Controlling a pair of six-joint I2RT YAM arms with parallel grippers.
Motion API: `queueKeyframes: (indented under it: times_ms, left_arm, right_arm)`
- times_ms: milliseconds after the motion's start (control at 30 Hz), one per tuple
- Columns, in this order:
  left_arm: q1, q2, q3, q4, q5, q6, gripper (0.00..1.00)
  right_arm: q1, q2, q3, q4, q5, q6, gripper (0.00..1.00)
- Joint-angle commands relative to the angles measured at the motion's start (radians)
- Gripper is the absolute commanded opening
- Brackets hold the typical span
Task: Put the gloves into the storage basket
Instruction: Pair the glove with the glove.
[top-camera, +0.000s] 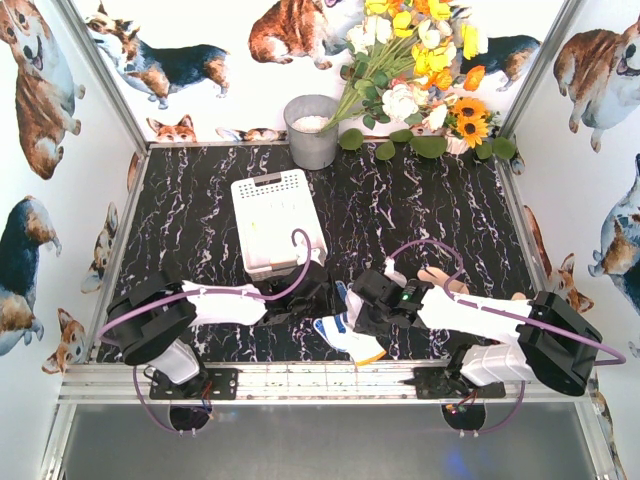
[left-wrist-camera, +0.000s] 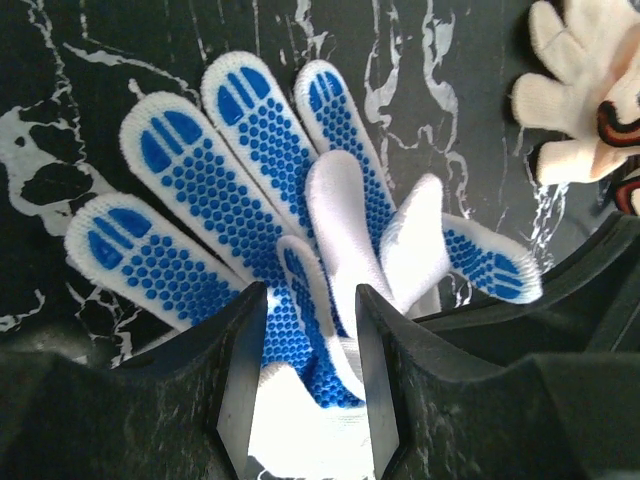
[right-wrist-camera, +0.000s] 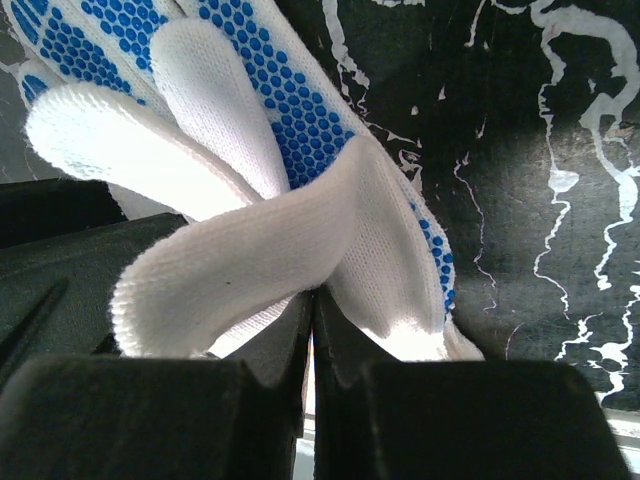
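White perforated plastic storage basket (top-camera: 270, 182) sits left of centre on black veined tabletop (top-camera: 420, 215); left gripper (left-wrist-camera: 308, 330) closes on the palm of the blue-dotted glove (left-wrist-camera: 200, 190), white knit with raised blue dots, fingers fanned on the table just in front of the basket, outside it; right gripper (right-wrist-camera: 313, 300) clenched tight, tips against a smooth white fold of that glove, cannot tell if fabric is caught; cream knit glove (left-wrist-camera: 565, 90), red trim, lies at right.
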Motion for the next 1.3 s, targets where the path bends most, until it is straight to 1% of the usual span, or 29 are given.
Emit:
queueKeyframes:
  times_ms: [0, 133, 200, 300, 367, 400, 467, 567, 767, 867, 1100, 1267]
  left_arm:
    - [0.004, 0.010, -0.002, 0.096, 0.017, -0.028, 0.36]
    - [0.003, 0.036, 0.001, 0.118, 0.022, -0.032, 0.36]
    - [0.004, 0.052, 0.004, 0.126, 0.025, -0.032, 0.34]
    - [0.003, 0.045, 0.000, 0.123, 0.001, -0.032, 0.20]
    - [0.003, 0.010, -0.017, 0.126, -0.038, -0.027, 0.10]
    - [0.003, -0.037, -0.037, 0.121, -0.081, -0.011, 0.04]
    - [0.003, -0.082, -0.059, 0.115, -0.114, 0.002, 0.00]
    - [0.003, -0.134, -0.088, 0.105, -0.147, 0.010, 0.00]
    - [0.004, -0.159, -0.129, 0.087, -0.165, 0.006, 0.00]
    - [0.003, -0.170, -0.145, 0.085, -0.180, 0.003, 0.00]
    - [0.005, -0.210, -0.200, 0.122, -0.243, 0.021, 0.00]
    - [0.005, -0.210, -0.215, 0.182, -0.237, 0.061, 0.02]
  right_arm:
    - [-0.005, -0.011, 0.004, 0.027, 0.021, 0.005, 0.00]
    - [-0.005, -0.004, 0.008, 0.029, 0.020, 0.001, 0.00]
    - [-0.005, -0.002, 0.012, 0.027, 0.018, -0.003, 0.00]
    - [-0.006, -0.006, 0.016, 0.028, 0.016, -0.012, 0.00]
    - [-0.005, -0.013, 0.017, 0.037, 0.010, -0.026, 0.00]
    - [-0.005, -0.028, 0.014, 0.052, 0.004, -0.036, 0.03]
    - [-0.005, -0.040, 0.007, 0.070, 0.000, -0.045, 0.07]
    - [-0.005, -0.051, 0.000, 0.092, 0.000, -0.057, 0.13]
    - [-0.005, -0.051, -0.001, 0.114, -0.015, -0.083, 0.24]
    - [-0.005, -0.055, -0.003, 0.114, -0.017, -0.085, 0.27]
    - [-0.005, -0.070, -0.028, 0.131, -0.020, -0.078, 0.29]
    - [-0.005, -0.071, -0.042, 0.133, -0.024, -0.075, 0.30]
